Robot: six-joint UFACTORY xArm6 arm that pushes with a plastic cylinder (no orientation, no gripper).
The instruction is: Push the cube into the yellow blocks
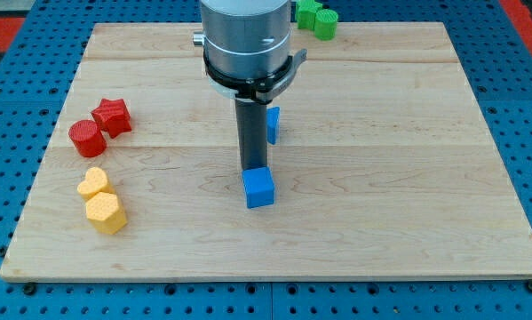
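Where the rod ends, my tip (252, 167) sits at the top edge of the blue cube (258, 188), mid-desk (381, 213); no end effector jaws, nothing held. Yellow heart (93, 182) and yellow hexagonal block (106, 212) touching, well apart toward view's left.

Bare wooden board (177, 191) between blue cube (258, 188) and yellow blocks (101, 201), red blocks (99, 126) just above.
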